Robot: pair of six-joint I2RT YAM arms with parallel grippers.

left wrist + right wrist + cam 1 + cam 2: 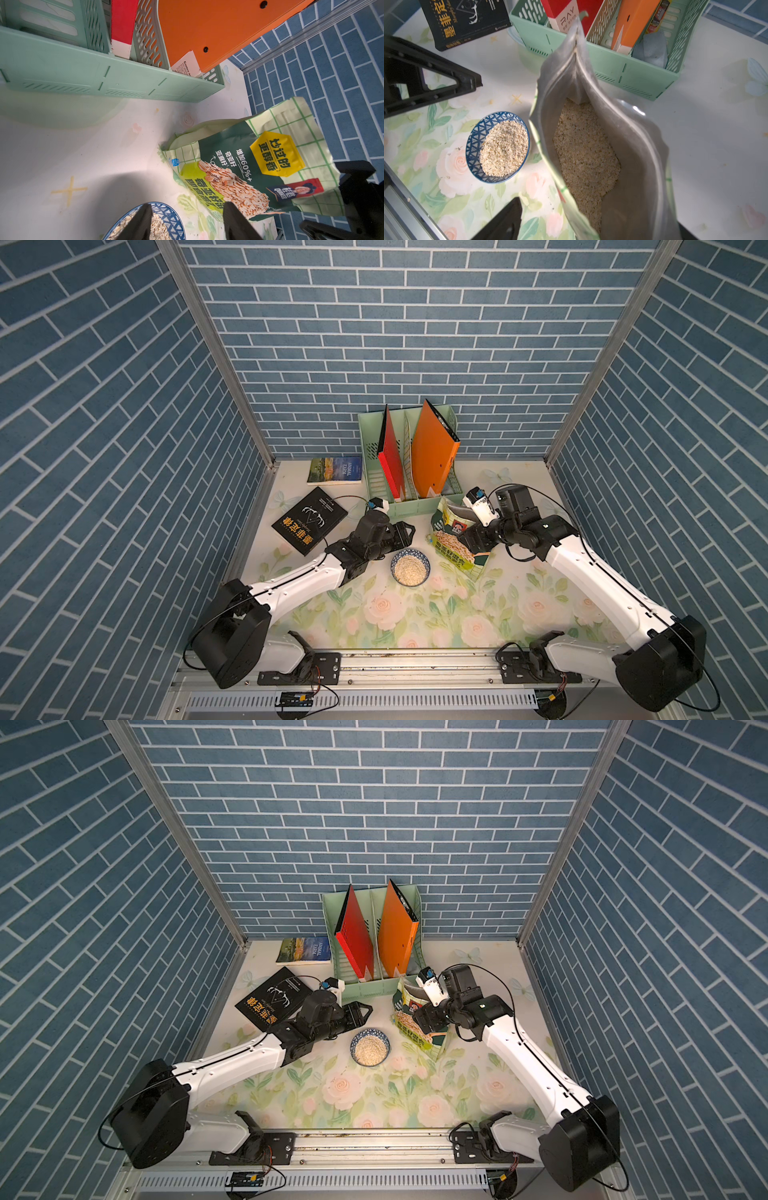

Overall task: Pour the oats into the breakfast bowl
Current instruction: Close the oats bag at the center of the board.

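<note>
Here, blue brick walls [374, 344] enclose a floral desk [457, 614]. The breakfast bowl [475, 145], centre, is filled with oats [504, 147]; the open pouch [228, 145] at its 2 o'clock holds more. The right jaws, astride the pouch, and the left jaws, empty, stand open.

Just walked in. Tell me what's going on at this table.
Oats already fill the breakfast bowl. The pouch stands upright and open right beside the bowl, with more oats inside. The right gripper straddles the pouch, and its jaws look open rather than pinching. The left gripper hovers open and empty close to the bowl.
</note>
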